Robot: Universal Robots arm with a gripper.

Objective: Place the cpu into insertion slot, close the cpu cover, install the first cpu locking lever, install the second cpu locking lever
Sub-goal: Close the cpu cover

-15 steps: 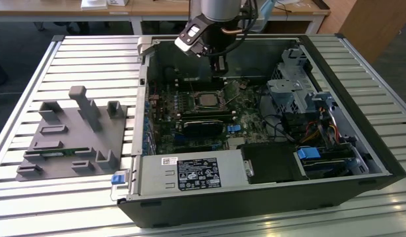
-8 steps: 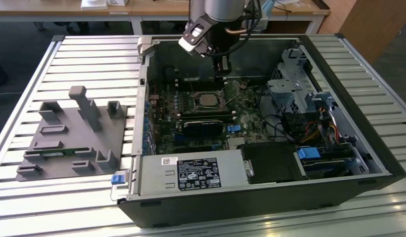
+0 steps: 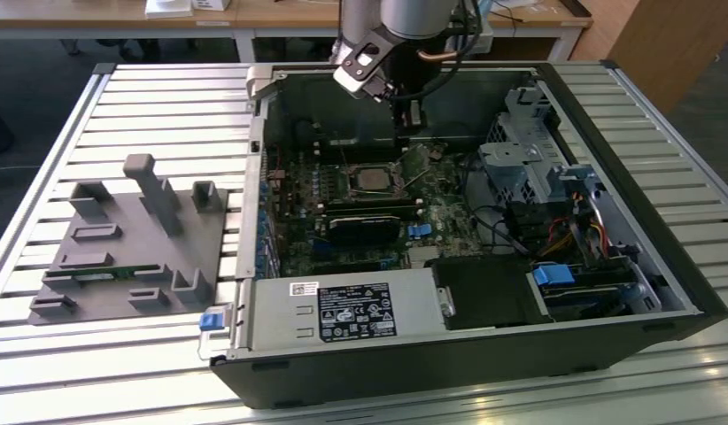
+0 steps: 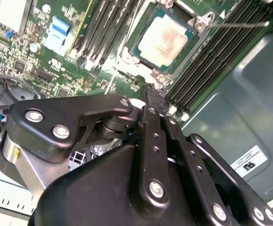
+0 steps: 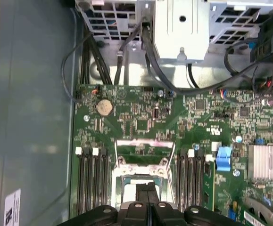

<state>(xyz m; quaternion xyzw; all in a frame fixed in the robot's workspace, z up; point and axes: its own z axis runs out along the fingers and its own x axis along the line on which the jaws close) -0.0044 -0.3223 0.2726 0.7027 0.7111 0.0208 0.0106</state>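
**Open computer case (image 3: pixel 647 221) on a slatted metal bench (image 3: pixel 127 115), wooden desks (image 3: pixel 282 13) at twelve o'clock.**
The cpu (image 4: pixel 167 40) lay in the insertion slot (image 3: pixel 347 180), with the cpu cover (image 5: pixel 144 141) raised. The claw (image 5: pixel 148 190), fingers together, hung just beside the slot. A grey fixture tray (image 3: pixel 104 257) sat at nine o'clock in the exterior view. There the claw's tips were hard to make out against the dark case wall.

Exterior view high — both wrist views close above motherboard (image 5: pixel 141 117).
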